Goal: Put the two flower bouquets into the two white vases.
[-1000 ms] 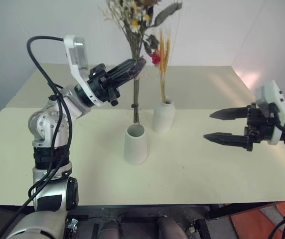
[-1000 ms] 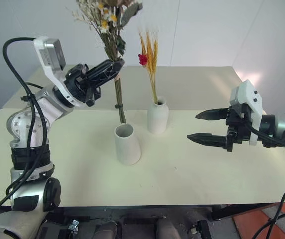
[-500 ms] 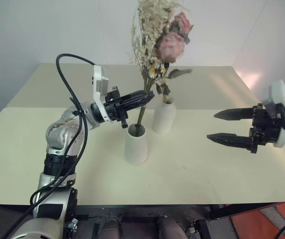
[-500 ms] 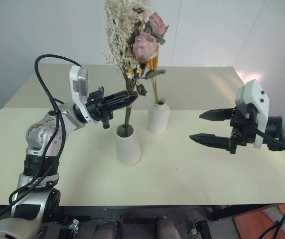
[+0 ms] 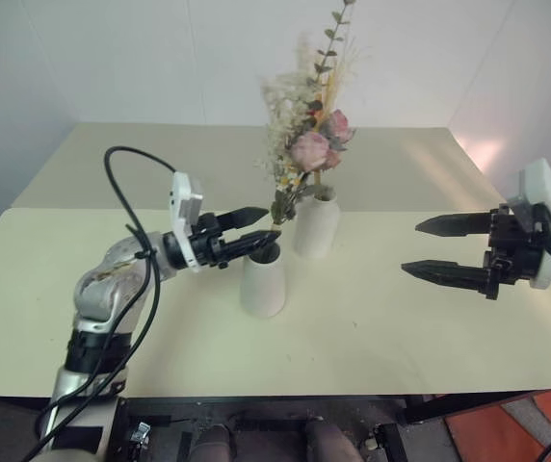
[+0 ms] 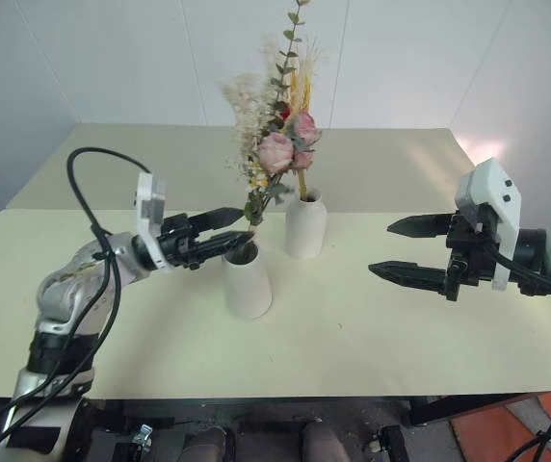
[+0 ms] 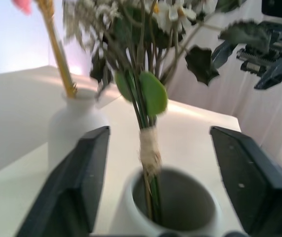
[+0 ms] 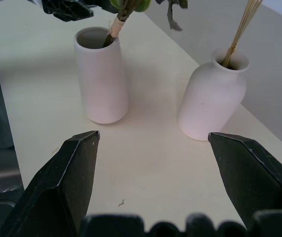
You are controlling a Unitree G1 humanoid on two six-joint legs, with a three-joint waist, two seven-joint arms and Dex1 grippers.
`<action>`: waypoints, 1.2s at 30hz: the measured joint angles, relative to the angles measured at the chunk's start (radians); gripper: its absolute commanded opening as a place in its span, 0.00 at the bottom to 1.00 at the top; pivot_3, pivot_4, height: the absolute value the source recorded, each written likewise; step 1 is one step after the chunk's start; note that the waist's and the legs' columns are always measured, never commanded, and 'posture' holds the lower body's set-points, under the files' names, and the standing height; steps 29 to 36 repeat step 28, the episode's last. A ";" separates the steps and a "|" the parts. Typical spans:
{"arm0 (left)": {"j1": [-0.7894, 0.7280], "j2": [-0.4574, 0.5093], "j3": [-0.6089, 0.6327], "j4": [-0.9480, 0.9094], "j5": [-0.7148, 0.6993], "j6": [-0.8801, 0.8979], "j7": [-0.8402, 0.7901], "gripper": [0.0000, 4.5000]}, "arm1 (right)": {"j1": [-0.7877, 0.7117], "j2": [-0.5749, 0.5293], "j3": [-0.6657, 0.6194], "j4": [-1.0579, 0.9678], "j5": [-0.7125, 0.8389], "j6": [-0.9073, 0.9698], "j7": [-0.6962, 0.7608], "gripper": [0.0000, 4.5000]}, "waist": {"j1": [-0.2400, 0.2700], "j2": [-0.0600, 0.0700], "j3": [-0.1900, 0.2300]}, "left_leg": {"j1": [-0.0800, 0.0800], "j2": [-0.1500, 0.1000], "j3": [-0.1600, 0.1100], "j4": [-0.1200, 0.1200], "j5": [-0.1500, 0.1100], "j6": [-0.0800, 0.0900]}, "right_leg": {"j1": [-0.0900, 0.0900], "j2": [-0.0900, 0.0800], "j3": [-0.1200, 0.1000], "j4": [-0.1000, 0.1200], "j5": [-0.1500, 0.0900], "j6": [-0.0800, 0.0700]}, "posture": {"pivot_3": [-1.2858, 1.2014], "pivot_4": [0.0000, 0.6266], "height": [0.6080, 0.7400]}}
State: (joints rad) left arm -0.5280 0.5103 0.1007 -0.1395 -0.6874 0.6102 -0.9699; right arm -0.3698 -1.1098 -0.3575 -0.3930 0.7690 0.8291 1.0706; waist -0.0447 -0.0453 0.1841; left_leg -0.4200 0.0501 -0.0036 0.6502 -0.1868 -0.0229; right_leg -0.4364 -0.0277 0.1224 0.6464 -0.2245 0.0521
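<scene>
Since a second ago the left pincer (image 5: 256, 225) has come down from well above the bench (image 5: 372, 318), and the bushy bouquet (image 5: 304, 144) it carried now stands with its stems inside the cone vase (image 5: 263, 279); the right pincer (image 5: 428, 247) has kept its place.

Head views: the left pincer's black fingers are spread, one either side of the stems just above the cone vase's mouth, gripping nothing. The bouquet leans toward the bottle vase (image 5: 316, 223), which stands just behind and to the right and holds the yellow stalks (image 6: 301, 91), largely screened by the pink roses. The right pincer hangs well to the right of both vases, jaws wide and empty, pointing toward them.

Left wrist view: the two fingers (image 7: 77, 182) flank the cone vase's rim, apart from the stems. The stems, bound with pale tape, drop into the mouth. The bottle vase sits beside it, and the other pincer shows beyond the leaves.

Right wrist view: both vases stand on the bench beyond the spread fingers (image 8: 67, 177), clear of them. The left pincer's tips sit by the cone vase's mouth.
</scene>
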 measured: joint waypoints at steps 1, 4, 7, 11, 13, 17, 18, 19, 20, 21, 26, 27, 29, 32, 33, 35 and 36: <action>0.020 0.012 0.009 -0.022 -0.007 0.008 0.010 1.00 | -0.002 0.000 0.003 0.002 0.000 -0.001 0.000 0.93 | 0.000 0.000 0.000 | 0.000 0.000 0.000 0.000 0.000 0.000 | 0.000 0.000 0.000 0.000 0.000 0.000 | 0.52 0.24 1.00; 0.086 0.058 0.065 -0.085 -0.027 0.031 0.042 1.00 | -0.007 0.000 0.025 0.012 -0.002 -0.006 0.000 0.93 | 0.000 0.000 0.000 | 0.001 0.000 0.000 0.000 0.000 0.000 | 0.000 0.000 0.000 0.000 0.000 0.000 | 0.52 0.24 1.00; 0.168 0.108 0.128 -0.145 -0.047 0.049 0.073 1.00 | -0.016 0.001 0.049 0.023 -0.005 -0.018 0.004 0.93 | -0.002 0.000 0.000 | 0.001 0.000 0.000 0.000 0.000 0.000 | 0.000 0.000 0.000 0.000 0.000 0.000 | 0.52 0.24 1.00; 0.245 0.174 0.199 -0.181 -0.053 0.048 0.089 1.00 | -0.018 0.002 0.072 0.037 -0.006 -0.025 0.012 0.93 | -0.001 0.000 0.000 | 0.001 0.001 0.000 0.000 0.000 0.000 | 0.000 0.000 0.000 0.000 -0.001 0.000 | 0.52 0.24 1.00; 0.266 0.214 0.240 -0.186 -0.052 0.043 0.086 1.00 | -0.018 0.005 0.072 0.047 -0.007 -0.028 0.011 0.93 | 0.000 0.000 0.000 | 0.001 0.000 0.001 0.000 0.000 0.000 | 0.000 0.000 0.000 0.000 -0.001 -0.001 | 0.52 0.24 1.00; 0.302 0.296 0.296 -0.196 -0.034 -0.001 0.053 1.00 | -0.012 0.018 0.074 0.056 -0.015 -0.042 0.006 0.93 | 0.001 0.000 0.000 | 0.001 0.001 0.001 -0.001 0.000 0.000 | 0.000 0.000 0.000 -0.001 -0.001 -0.001 | 0.52 0.24 1.00; 0.317 0.316 0.306 -0.197 -0.023 -0.007 0.039 1.00 | -0.007 0.019 0.074 0.060 -0.020 -0.044 0.006 0.93 | 0.000 0.000 0.000 | 0.001 0.001 0.001 -0.001 0.000 0.000 | 0.000 0.000 0.000 -0.001 -0.001 -0.001 | 0.52 0.24 1.00; 0.339 0.342 0.322 -0.197 -0.010 -0.031 0.020 1.00 | 0.001 0.020 0.074 0.068 -0.026 -0.046 0.002 0.93 | 0.000 0.000 0.000 | 0.001 0.001 0.001 -0.002 0.000 0.000 | -0.001 0.000 0.000 -0.001 -0.001 -0.002 | 0.52 0.24 1.00; 0.356 0.363 0.333 -0.197 0.003 -0.044 0.004 1.00 | 0.008 0.021 0.073 0.072 -0.033 -0.048 -0.001 0.93 | 0.000 0.000 0.000 | 0.001 0.001 0.001 -0.002 0.000 0.000 | -0.001 0.000 0.000 -0.001 -0.001 -0.002 | 0.52 0.24 1.00; 0.385 0.395 0.348 -0.197 0.024 -0.074 -0.023 1.00 | 0.016 0.022 0.072 0.076 -0.039 -0.052 -0.002 0.93 | -0.001 0.000 0.000 | 0.001 0.001 0.002 -0.002 0.000 0.000 | -0.002 0.000 0.000 -0.001 -0.002 -0.002 | 0.52 0.24 1.00; 0.422 0.441 0.405 -0.192 0.060 -0.131 -0.075 1.00 | 0.047 0.021 0.064 0.089 -0.046 -0.060 0.000 0.93 | -0.001 0.000 0.000 | 0.001 0.001 0.002 -0.002 0.000 0.000 | -0.001 -0.001 0.000 0.000 -0.002 -0.002 | 0.52 0.24 1.00; 0.422 0.441 0.413 -0.192 0.058 -0.131 -0.074 1.00 | 0.060 0.020 0.059 0.089 -0.050 -0.065 0.002 0.93 | 0.001 0.000 0.000 | 0.001 0.001 0.003 -0.002 0.000 0.000 | -0.001 -0.001 0.000 -0.001 -0.002 -0.002 | 0.52 0.24 1.00; 0.422 0.441 0.419 -0.192 0.057 -0.130 -0.072 1.00 | 0.074 0.019 0.056 0.090 -0.057 -0.068 0.005 0.93 | 0.002 0.000 0.000 | 0.001 0.001 0.002 -0.002 0.000 0.000 | -0.001 -0.001 0.000 -0.001 -0.002 -0.002 | 0.52 0.24 1.00; 0.422 0.441 0.419 -0.192 0.057 -0.130 -0.072 1.00 | 0.074 0.019 0.056 0.090 -0.057 -0.068 0.005 0.93 | 0.002 0.000 0.000 | 0.001 0.001 0.002 -0.002 0.000 0.000 | -0.001 -0.001 0.000 -0.001 -0.002 -0.002 | 0.52 0.24 1.00; 0.422 0.441 0.419 -0.192 0.057 -0.130 -0.072 1.00 | 0.074 0.019 0.056 0.090 -0.057 -0.068 0.005 0.93 | 0.002 0.000 0.000 | 0.001 0.001 0.002 -0.002 0.000 0.000 | -0.001 -0.001 0.000 -0.001 -0.002 -0.002 | 0.52 0.24 1.00; 0.422 0.441 0.419 -0.192 0.057 -0.130 -0.072 1.00 | 0.074 0.019 0.056 0.090 -0.057 -0.068 0.005 0.93 | 0.002 0.000 0.000 | 0.001 0.001 0.002 -0.002 0.000 0.000 | -0.001 -0.001 0.000 -0.001 -0.002 -0.002 | 0.52 0.24 1.00; 0.422 0.441 0.419 -0.192 0.057 -0.130 -0.072 1.00 | 0.074 0.019 0.056 0.090 -0.057 -0.068 0.005 0.93 | 0.002 0.000 0.000 | 0.001 0.001 0.002 -0.002 0.000 0.000 | -0.001 -0.001 0.000 -0.001 -0.002 -0.002 | 0.52 0.24 1.00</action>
